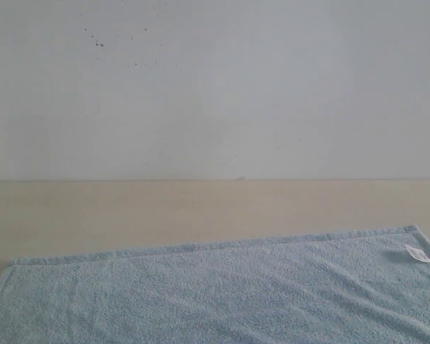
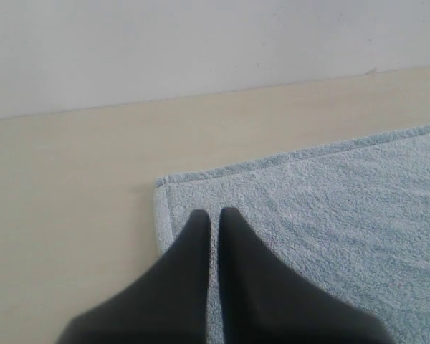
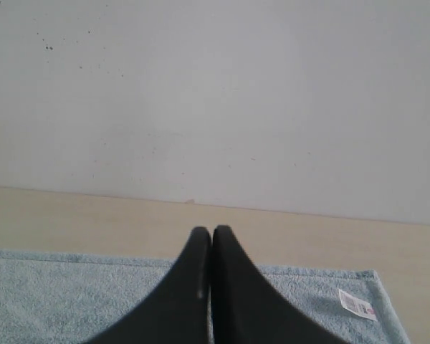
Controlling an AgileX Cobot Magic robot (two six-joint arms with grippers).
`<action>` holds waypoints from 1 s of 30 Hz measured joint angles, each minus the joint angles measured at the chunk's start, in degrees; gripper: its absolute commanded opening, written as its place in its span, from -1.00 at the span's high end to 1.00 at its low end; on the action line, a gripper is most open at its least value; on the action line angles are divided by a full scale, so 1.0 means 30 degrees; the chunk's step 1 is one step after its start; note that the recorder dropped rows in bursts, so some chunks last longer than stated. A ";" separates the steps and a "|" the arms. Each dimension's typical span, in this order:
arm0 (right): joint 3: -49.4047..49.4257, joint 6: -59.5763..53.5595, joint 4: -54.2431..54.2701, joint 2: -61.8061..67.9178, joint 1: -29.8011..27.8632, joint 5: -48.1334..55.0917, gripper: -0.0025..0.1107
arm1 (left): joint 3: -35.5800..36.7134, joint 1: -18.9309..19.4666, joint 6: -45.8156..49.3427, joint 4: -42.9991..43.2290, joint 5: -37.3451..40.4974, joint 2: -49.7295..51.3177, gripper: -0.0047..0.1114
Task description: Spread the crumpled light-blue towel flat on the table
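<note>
Exterior view: shows the towel (image 1: 215, 294), pale light-blue terry cloth, lying flat on the table (image 1: 201, 208) and filling the near part of it, cut off by the bottom of the picture. Runs its long axis side to side, with the hemmed far edge climbing slightly from left to right. Carries a small white tag (image 1: 418, 254) near the far right corner, printing too small to read. Leaves a bare beige strip between that edge and the white-grey wall (image 1: 215, 86), marked with dark specks (image 1: 97, 43) high on the left.

Left wrist view: shows the left gripper (image 2: 213, 215), black fingers pressed together with only a thin slit between, gripping nothing. Sits over the towel (image 2: 330, 208) just inside one hemmed corner, with bare table (image 2: 72, 201) beside and beyond. Cannot tell whether the tips touch the cloth.

Right wrist view: shows the right gripper (image 3: 211, 231), fingers likewise together, gripping nothing, over the towel (image 3: 57, 294) close to its far edge. Shows the tag (image 3: 356, 304) near the corner, with reddish and dark print too blurred to read. Beyond, table (image 3: 93, 215), then wall (image 3: 215, 93)
</note>
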 measured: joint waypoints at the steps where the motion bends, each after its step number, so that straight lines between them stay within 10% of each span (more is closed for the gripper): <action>1: 0.0000 0.0000 0.0000 0.0000 0.0000 0.0000 0.96 | 0.0000 0.0000 -0.0153 0.0102 -0.0002 0.0000 0.85; 30: 0.0000 0.0000 0.0000 0.0000 0.0000 0.0000 0.96 | 0.0000 0.0000 -0.0406 0.0271 -0.0075 0.0000 0.85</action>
